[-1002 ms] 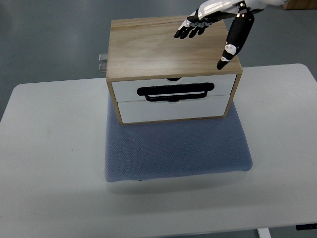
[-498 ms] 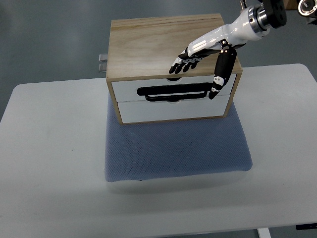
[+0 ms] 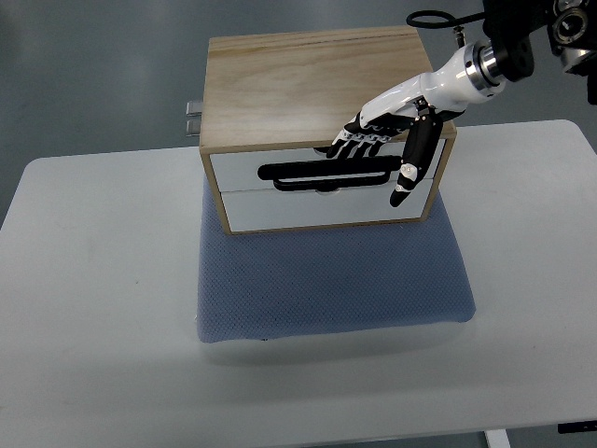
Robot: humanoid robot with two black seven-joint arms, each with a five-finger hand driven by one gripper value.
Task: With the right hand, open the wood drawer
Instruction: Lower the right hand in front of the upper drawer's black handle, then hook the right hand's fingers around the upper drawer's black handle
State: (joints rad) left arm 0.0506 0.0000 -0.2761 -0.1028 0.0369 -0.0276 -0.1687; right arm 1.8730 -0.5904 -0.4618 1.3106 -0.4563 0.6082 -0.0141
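Your right robot hand (image 3: pixel 387 140) is spread and grips nothing; its fingers (image 3: pixel 350 147) reach the black handle (image 3: pixel 326 172) of the top drawer (image 3: pixel 242 170), contact apparently made. The box (image 3: pixel 308 84) sits on a blue mat (image 3: pixel 331 280) on the surface (image 3: pixel 103 280).

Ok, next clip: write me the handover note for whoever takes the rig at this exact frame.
Right robot hand: fingers extended, spread, holding nothing; fingertips over the black handle of the upper drawer, thumb pointing down over the drawer front.
Left robot hand: not in view.
Wood drawer box sits on the blue mat on the white table.
Done: hand brought to the handle.
Left: curl fingers into the handle and pull; both drawers look shut.
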